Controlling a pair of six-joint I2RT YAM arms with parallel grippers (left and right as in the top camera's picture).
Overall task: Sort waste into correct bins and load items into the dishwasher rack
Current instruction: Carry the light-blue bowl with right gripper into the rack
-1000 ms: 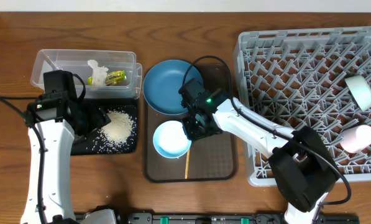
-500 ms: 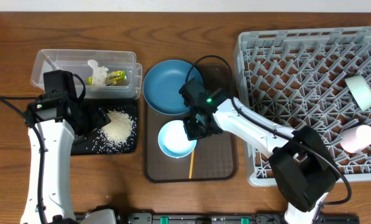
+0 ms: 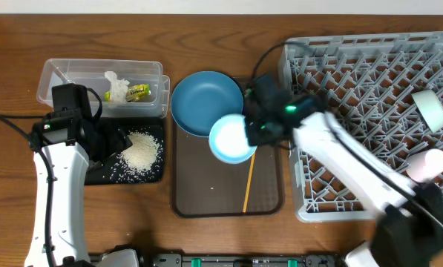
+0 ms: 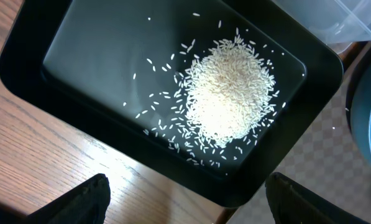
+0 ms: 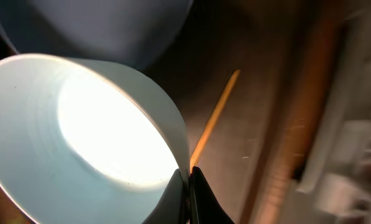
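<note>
My right gripper [image 3: 254, 132] [image 5: 188, 186] is shut on the rim of the light-blue bowl [image 3: 231, 139] [image 5: 79, 143]. The bowl hangs tilted above the brown tray, overlapping the edge of the dark-blue plate [image 3: 202, 100] [image 5: 92, 25]. The wooden chopstick [image 3: 248, 182] [image 5: 213, 118] lies on the tray below it. The grey dishwasher rack [image 3: 355, 96] stands at the right, holding a mint-green bowl [image 3: 431, 110] and a pinkish cup [image 3: 427, 165]. My left gripper [image 3: 106, 142] [image 4: 185, 208] hangs open over the near edge of the black tray [image 4: 79, 37], which holds the rice [image 3: 141, 150] [image 4: 229, 96].
The clear tub [image 3: 65, 74] at the back left holds the white tissue [image 3: 116, 87] and the yellow-green wrapper [image 3: 138, 92]. The brown serving tray [image 3: 206, 196] lies in the middle between the black tray [image 3: 95, 174] and the rack. Loose grains are scattered round the rice heap.
My right arm has lifted the light-blue bowl off the brown tray and carried it back and to the right, toward the rack. The chopstick has shifted right. The left arm has not moved.
</note>
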